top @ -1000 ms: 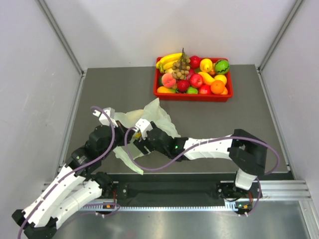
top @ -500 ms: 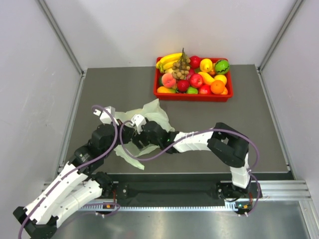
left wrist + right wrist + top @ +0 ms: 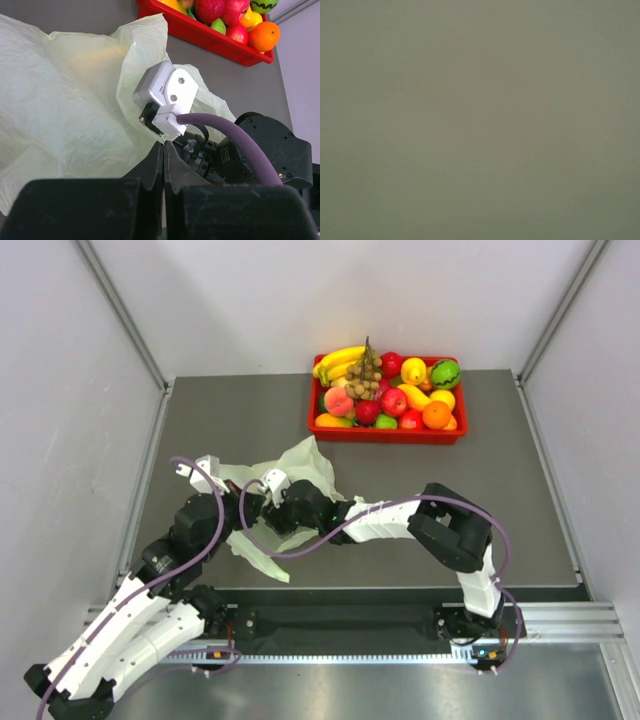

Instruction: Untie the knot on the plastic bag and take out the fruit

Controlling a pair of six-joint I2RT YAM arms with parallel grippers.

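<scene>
Judging by how things lie, the job is not finished yet. The plastic bag (image 3: pixel 305 468) lies limp and crumpled on the surface (image 3: pixel 450 480), with fruit still inside, hidden under the grippers, and no knot to be seen in either view that shows it, so the untying appears done. The other fruit sits in the red tray (image 3: pixel 385 436), well beyond both grippers and off to their right: the banana bunch (image 3: pixel 340 361), the cluster of tan berries (image 3: pixel 363 375) and the round green fruit (image 3: pixel 445 373) lie there among apples, oranges and a peach. The left gripper (image 3: pixel 163 157) has its fingers pressed together with no gap, apparently pinching a fold of the bag, whose film spreads up and to the left of it. The right gripper (image 3: pixel 262 510) is just beside the left one, buried in the folds. Its own camera gives only a flat grey-green blur, probably film against the lens, so I cannot tell whether it holds anything, though it is part open. What is left is to take the remaining fruit out of the bag with the right gripper.
</scene>
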